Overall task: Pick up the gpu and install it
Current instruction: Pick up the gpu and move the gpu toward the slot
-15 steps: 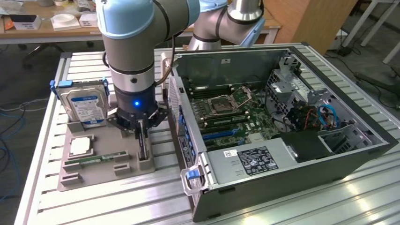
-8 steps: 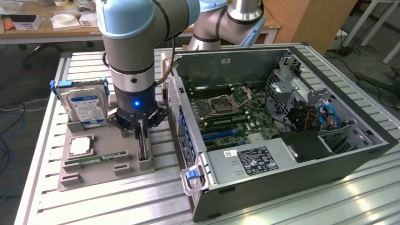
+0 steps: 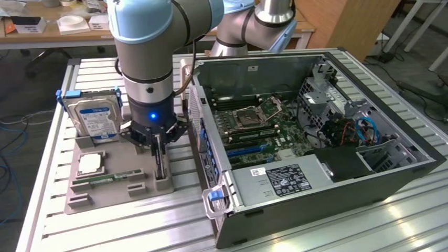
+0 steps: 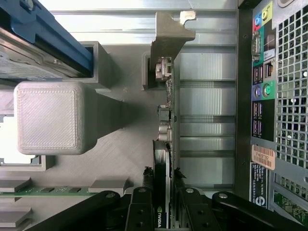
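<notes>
The gpu is a thin dark card standing edge-on in a slot of the grey holder tray, just left of the open computer case in the exterior view. My gripper hangs straight down over it. In the wrist view the gpu runs away from me, its silver metal bracket at the far end. My gripper straddles the card's near end, and the black fingers press against both faces. The card still sits in its slot.
A blue-labelled hard drive stands upright at the tray's back. A processor chip and a green memory stick lie in the tray. The case's motherboard is exposed. A grey block of the tray rises beside the card.
</notes>
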You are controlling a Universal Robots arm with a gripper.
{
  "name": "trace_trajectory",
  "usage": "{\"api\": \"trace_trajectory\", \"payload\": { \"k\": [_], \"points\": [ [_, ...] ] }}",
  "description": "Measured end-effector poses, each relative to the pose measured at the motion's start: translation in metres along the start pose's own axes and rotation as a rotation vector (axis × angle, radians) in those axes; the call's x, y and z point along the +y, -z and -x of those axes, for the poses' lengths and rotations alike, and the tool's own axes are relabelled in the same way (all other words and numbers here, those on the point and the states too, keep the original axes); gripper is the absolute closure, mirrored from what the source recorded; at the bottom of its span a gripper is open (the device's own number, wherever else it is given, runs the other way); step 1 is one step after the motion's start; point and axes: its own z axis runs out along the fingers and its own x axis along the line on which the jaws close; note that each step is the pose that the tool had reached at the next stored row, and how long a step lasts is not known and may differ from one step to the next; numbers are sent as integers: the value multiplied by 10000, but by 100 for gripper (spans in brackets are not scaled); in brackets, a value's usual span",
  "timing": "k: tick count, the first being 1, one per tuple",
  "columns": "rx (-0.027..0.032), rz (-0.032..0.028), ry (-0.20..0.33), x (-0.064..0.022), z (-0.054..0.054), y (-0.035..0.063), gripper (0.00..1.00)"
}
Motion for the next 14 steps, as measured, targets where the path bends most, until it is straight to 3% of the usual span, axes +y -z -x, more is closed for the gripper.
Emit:
{"api": "trace_trajectory", "payload": {
  "k": [14],
  "points": [
    [2,-2,-9,11,-7,270,74]
  ]
}}
